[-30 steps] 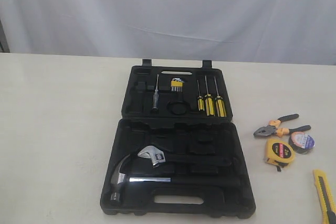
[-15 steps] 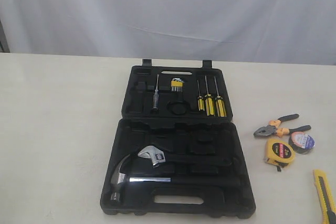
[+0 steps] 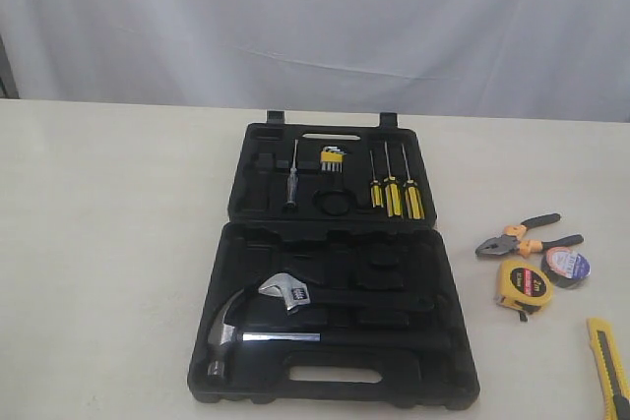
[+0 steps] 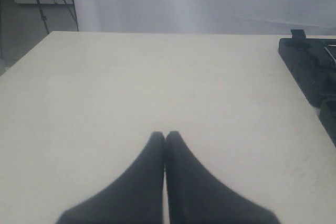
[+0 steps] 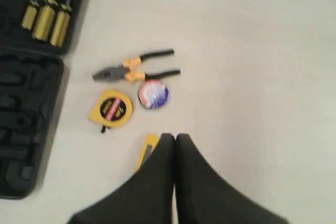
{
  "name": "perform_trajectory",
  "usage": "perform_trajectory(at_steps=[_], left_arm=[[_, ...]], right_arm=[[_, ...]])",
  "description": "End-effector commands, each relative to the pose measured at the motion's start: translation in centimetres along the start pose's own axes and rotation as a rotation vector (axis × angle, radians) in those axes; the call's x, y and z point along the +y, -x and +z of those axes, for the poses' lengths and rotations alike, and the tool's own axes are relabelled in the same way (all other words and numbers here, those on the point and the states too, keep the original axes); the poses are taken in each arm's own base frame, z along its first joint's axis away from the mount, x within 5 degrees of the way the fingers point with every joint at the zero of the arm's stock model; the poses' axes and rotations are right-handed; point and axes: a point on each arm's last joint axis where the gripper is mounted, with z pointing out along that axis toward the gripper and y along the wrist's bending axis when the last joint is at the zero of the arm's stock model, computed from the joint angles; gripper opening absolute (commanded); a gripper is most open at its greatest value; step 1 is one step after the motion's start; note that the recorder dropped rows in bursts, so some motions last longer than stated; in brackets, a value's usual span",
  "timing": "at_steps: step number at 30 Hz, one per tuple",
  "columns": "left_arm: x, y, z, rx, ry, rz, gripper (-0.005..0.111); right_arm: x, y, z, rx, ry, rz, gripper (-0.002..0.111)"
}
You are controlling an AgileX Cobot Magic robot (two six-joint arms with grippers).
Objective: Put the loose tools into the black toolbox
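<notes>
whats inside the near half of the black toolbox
A claw hammer and an adjustable wrench lie in the toolbox; other slots look empty. Whatever is beneath those two is covered.

The toolbox (image 3: pixel 448 361) lies open mid-table (image 3: pixel 98 243), one half behind the other. In the near half the claw hammer (image 3: pixel 236 331) lies toward the front, with the adjustable wrench (image 3: pixel 290 292) just behind it. In the far half three screwdrivers (image 3: pixel 393 194) sit side by side, with the hex key set (image 3: pixel 332 159) to their left. Right of the toolbox, on the table, the pliers (image 3: pixel 522 235) lie farthest back. The tape measure (image 3: pixel 523 285) and tape roll (image 3: pixel 566 265) lie just before them, the roll on the right, and the utility knife (image 3: pixel 608 363) lies nearest. My right gripper (image 5: pixel 175 137) hangs over the knife's end — my left gripper (image 4: pixel 165 135) over the table left of the toolbox.
</notes>
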Motion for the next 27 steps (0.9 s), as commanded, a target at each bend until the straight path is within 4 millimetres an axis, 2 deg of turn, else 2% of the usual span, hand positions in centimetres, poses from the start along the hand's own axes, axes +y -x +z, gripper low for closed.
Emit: perform_trajectory(at_steps=[1,2,3,4,5,8,9,12,17,27], left_arm=[[0.0,0.1,0.0,-0.011,-0.004,-0.001,0.000],[0.0,0.1,0.0,-0.011,-0.004,-0.001,0.000],[0.0,0.1,0.0,-0.011,-0.004,-0.001,0.000],[0.0,0.1,0.0,-0.011,-0.004,-0.001,0.000],[0.0,0.1,0.0,-0.011,-0.004,-0.001,0.000],[0.0,0.1,0.0,-0.011,-0.004,-0.001,0.000],[0.0,0.1,0.0,-0.011,-0.004,-0.001,0.000],[0.0,0.1,0.0,-0.011,-0.004,-0.001,0.000],[0.0,0.1,0.0,-0.011,-0.004,-0.001,0.000],[0.0,0.1,0.0,-0.011,-0.004,-0.001,0.000]], right_arm=[[-1.4,-2.3,8.6,0.228,0.109,0.216,0.000],[-1.3,-2.8,10.7,0.275,0.168,0.255,0.002],[-1.2,-3.7,13.6,0.334,0.234,0.279,0.010],[-0.9,-4.4,15.1,0.370,0.261,0.293,0.019],[-0.5,-5.7,17.7,0.425,0.273,0.293,0.033],[0.4,-7.5,20.9,0.493,0.285,0.276,0.059],[0.6,-7.9,21.7,0.518,0.290,0.272,0.063],[1.6,-8.0,23.0,0.561,0.302,0.258,0.065],[2.8,-7.5,24.4,0.481,0.247,0.246,0.065],[2.4,-8.3,25.0,0.528,0.137,0.278,0.065]])
